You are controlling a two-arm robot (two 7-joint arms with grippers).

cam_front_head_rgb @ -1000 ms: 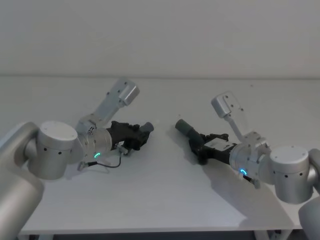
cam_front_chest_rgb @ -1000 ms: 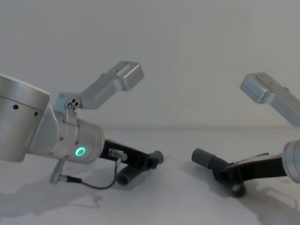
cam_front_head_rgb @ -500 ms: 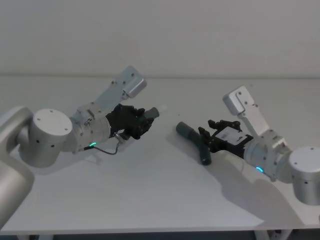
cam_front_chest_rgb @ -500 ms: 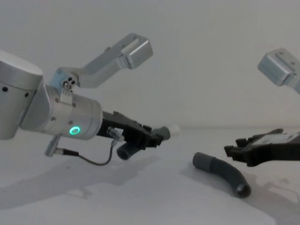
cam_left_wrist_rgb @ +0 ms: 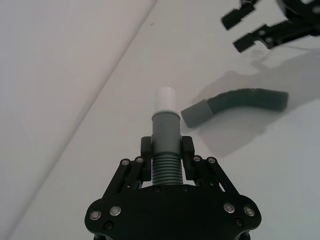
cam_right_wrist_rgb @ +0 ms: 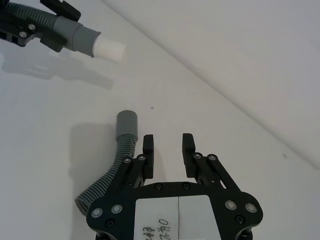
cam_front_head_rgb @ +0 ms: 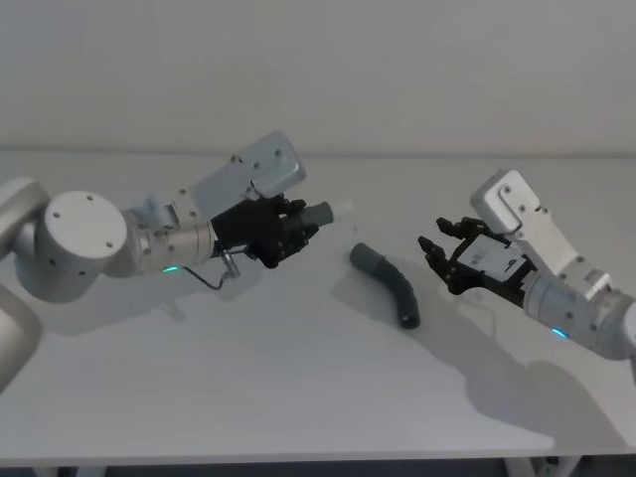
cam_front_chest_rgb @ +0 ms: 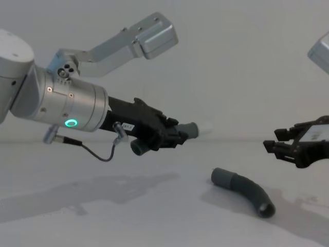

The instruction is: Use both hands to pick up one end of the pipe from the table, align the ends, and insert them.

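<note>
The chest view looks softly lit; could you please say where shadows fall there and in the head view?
Chest view: the loose curved dark grey ribbed hose piece casts a shadow on the matte white table; a faint one lies below the black left gripper holding the white-tipped hose piece. Head view: the open black right gripper shadows the table below it.

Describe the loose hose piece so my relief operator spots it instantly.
On the white table, look near the middle. The loose hose piece lies flat there, curved, dark grey, near the open right end effector. Unlike the held piece in the left end effector, it has no white tip.
</note>
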